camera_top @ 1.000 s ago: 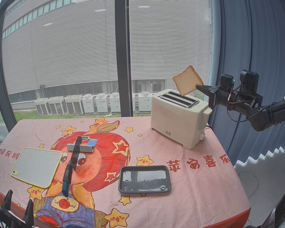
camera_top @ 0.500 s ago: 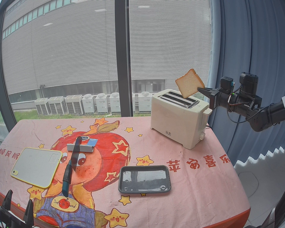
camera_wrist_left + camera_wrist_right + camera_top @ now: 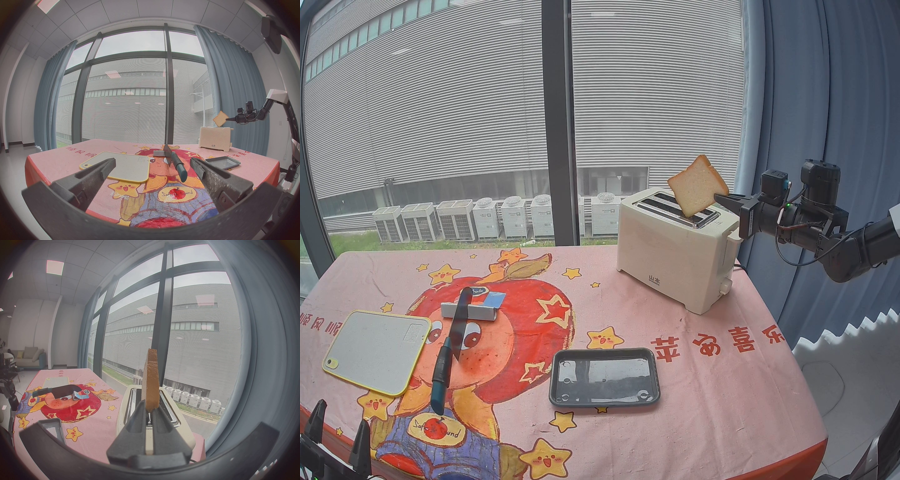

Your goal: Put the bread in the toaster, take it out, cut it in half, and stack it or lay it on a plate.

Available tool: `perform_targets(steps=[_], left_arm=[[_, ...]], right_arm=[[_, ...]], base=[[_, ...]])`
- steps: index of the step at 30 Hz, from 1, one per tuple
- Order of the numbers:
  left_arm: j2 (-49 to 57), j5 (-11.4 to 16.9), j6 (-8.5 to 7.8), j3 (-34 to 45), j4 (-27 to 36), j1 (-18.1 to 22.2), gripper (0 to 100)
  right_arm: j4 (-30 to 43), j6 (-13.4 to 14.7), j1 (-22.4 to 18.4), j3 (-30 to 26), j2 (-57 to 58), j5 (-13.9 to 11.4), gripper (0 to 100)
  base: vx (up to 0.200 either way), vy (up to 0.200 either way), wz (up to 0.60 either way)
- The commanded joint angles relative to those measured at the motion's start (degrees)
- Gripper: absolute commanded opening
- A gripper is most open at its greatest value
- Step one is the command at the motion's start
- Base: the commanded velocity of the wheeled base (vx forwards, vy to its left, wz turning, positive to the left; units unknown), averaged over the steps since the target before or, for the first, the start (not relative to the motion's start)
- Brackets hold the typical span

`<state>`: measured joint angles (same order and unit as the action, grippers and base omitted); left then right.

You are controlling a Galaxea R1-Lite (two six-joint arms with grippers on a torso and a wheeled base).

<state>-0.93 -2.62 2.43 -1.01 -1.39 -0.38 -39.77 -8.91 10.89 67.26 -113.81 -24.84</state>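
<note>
My right gripper (image 3: 720, 199) is shut on a slice of bread (image 3: 696, 185), held upright and tilted over the white toaster (image 3: 675, 249) at the table's far right. The slice's lower corner sits at the front slot's opening. In the right wrist view the bread (image 3: 151, 384) stands edge-on above the toaster (image 3: 134, 415), pinched at its gripper (image 3: 149, 415). A black plate (image 3: 604, 377) lies in front of the toaster. A knife (image 3: 447, 353) leans on a small rack beside the cutting board (image 3: 375, 350). My left gripper (image 3: 153, 170) hangs open, low near the table's front left edge.
Window glass and a blue curtain (image 3: 800, 125) stand close behind the toaster. The table's right edge runs just below my right arm. The pink cloth (image 3: 725, 400) between plate and right edge is bare.
The right gripper has lowered the bread toward the toaster, from just above the slots to its corner at the front slot. The left arm has stayed still.
</note>
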Motion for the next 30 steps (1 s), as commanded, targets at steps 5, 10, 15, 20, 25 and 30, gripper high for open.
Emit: perform_targets(steps=[5,10,15,20,25,30], left_arm=[[0.6,0.0,0.04,0.8,0.0,-0.1,100],[0.6,0.0,0.04,0.8,0.0,-0.1,100],[0.6,0.0,0.04,0.8,0.0,-0.1,100],[0.6,0.0,0.04,0.8,0.0,-0.1,100],[0.6,0.0,0.04,0.8,0.0,0.0,100],[0.6,0.0,0.04,0.8,0.0,-0.1,100]], right_arm=[[0.0,-0.6,0.2,-1.1,-0.1,0.0,0],[0.0,-0.7,0.2,-1.2,-0.3,0.0,0],[0.1,-0.6,0.3,-1.2,-0.4,0.0,0],[0.0,-0.6,0.5,-1.0,-1.3,0.1,0],[0.0,-0.6,0.7,-0.8,-2.1,0.1,0],[0.0,-0.6,0.7,-0.5,-3.0,0.1,0]], base=[[0.0,0.0,0.0],[0.0,0.0,0.0],[0.0,0.0,0.0],[0.0,0.0,0.0],[0.0,0.0,0.0],[0.0,0.0,0.0]])
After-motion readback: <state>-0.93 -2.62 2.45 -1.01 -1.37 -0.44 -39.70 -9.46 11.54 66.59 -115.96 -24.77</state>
